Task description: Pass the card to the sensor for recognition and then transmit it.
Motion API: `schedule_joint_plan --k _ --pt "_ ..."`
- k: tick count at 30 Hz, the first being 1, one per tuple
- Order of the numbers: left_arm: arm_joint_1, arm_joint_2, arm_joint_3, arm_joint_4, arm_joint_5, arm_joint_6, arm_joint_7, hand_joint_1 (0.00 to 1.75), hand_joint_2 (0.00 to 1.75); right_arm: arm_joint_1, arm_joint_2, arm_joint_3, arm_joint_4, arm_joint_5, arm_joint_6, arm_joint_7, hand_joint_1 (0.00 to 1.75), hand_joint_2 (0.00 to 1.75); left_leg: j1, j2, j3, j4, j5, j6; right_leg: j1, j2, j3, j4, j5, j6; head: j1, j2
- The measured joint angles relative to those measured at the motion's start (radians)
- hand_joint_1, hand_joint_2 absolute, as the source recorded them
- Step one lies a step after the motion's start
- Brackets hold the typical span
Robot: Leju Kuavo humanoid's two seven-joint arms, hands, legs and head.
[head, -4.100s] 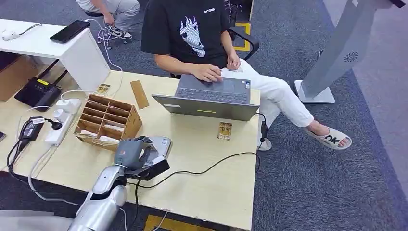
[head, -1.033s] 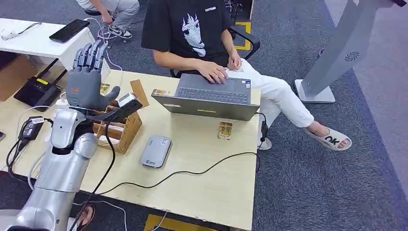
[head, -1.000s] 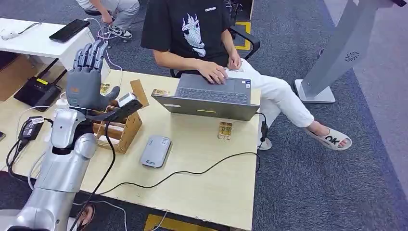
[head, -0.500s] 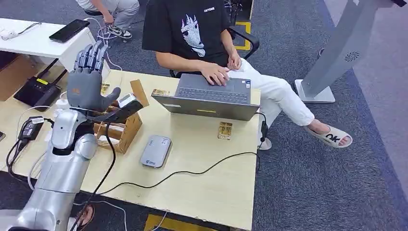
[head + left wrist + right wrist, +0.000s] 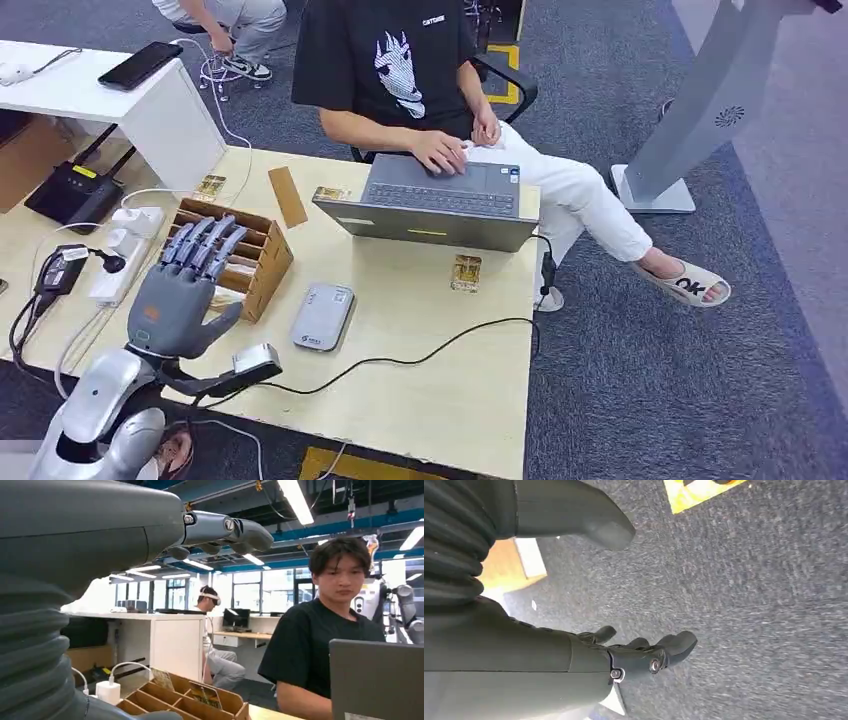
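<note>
Now the left hand (image 5: pixel 182 300) hangs over the desk (image 5: pixel 440 380), just beside the wooden box (image 5: pixel 265 262) with its little slots. Its fingers (image 5: pixel 205 245) are spread wide and flat, and they hold nothing and touch nothing.

One small card (image 5: pixel 331 193) lies flat on the desk by the back of the laptop (image 5: pixel 440 205), close to the person (image 5: pixel 400 60) who types. More cards stand in the box slots. The grey sensor (image 5: pixel 322 316) sits on the desk just past the box.

I think the card has already been passed over the sensor and set down by the laptop, and the hand is now drawing back. To fetch another card well, the hand should tip its fingers down into one slot. It should pinch just one card by its top edge and lift it straight up, so the box does not tip. Then it can lay the card flat on the sensor.

The right hand (image 5: pixel 634 655) hangs down over the grey carpet. Its fingers are loose and a little bent, and it holds nothing.
</note>
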Motion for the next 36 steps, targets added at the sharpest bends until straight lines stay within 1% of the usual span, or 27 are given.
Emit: schedule_joint_plan --k 17,18,20,21,22,25,34,35,36 --pt "0.012 0.004 0.000 -0.025 -0.006 -0.004 0.001 0.00 1.75 -0.001 0.003 -0.014 0.000 0.000 0.000 0.000 0.00 1.75 0.000 0.000 0.000 0.000 0.000 0.000 0.000 0.000 0.000 0.000 0.000 0.000 0.000 0.000" --pt "0.012 0.007 0.000 -0.026 -0.014 -0.011 0.011 0.00 1.75 -0.001 0.003 -0.015 0.000 0.000 0.000 0.000 0.00 1.75 0.000 0.000 0.000 0.000 0.000 0.000 0.000 0.000 0.000 0.000 0.000 0.000 0.000 0.000" --pt "0.011 0.018 0.000 -0.025 -0.034 -0.071 0.060 0.00 1.75 -0.001 0.003 -0.016 0.000 0.000 0.000 0.003 0.00 1.75 0.000 0.000 0.000 0.000 0.000 0.000 0.000 0.000 0.000 0.000 0.000 0.000 0.000 0.000" --pt "0.011 0.031 0.000 -0.023 -0.032 -0.097 0.086 0.00 1.75 -0.001 0.003 -0.018 0.000 0.000 -0.001 0.005 0.00 1.75 0.000 0.000 0.000 0.000 0.000 0.000 0.000 0.000 0.000 0.000 0.000 0.000 0.000 0.000" --pt "0.007 0.043 0.003 -0.018 -0.027 -0.109 0.096 0.00 1.75 0.000 0.004 -0.021 0.000 0.000 -0.001 0.005 0.00 1.75 0.000 0.000 0.000 0.000 0.000 0.000 0.000 0.000 0.000 0.000 0.000 0.000 0.000 0.000" --pt "-0.004 0.067 0.017 0.009 -0.011 -0.121 0.105 0.00 1.75 -0.001 0.006 -0.025 0.000 0.004 -0.002 0.006 0.00 1.75 0.000 0.000 0.000 0.000 0.000 0.000 0.000 0.000 0.000 0.000 0.000 0.000 0.000 0.000" --pt "-0.006 0.069 0.019 0.012 -0.011 -0.123 0.105 0.00 1.75 -0.001 0.007 -0.026 0.000 0.004 -0.002 0.006 0.00 1.75 0.000 0.000 0.000 0.000 0.000 0.000 0.000 0.000 0.000 0.000 0.000 0.000 0.000 0.000" --pt "-0.015 0.084 0.031 0.041 0.001 -0.151 0.117 0.00 1.75 -0.001 0.008 -0.033 0.000 0.010 -0.003 0.006 0.00 1.75 0.000 0.000 0.000 0.000 0.000 0.000 0.000 0.000 0.000 0.000 0.000 0.000 0.000 0.000" --pt "-0.016 0.092 0.037 0.055 0.008 -0.162 0.124 0.00 1.75 -0.001 0.008 -0.035 0.000 0.013 -0.003 0.008 0.00 1.75 0.000 0.000 0.000 0.000 0.000 0.000 0.000 0.000 0.000 0.000 0.000 0.000 0.000 0.000"
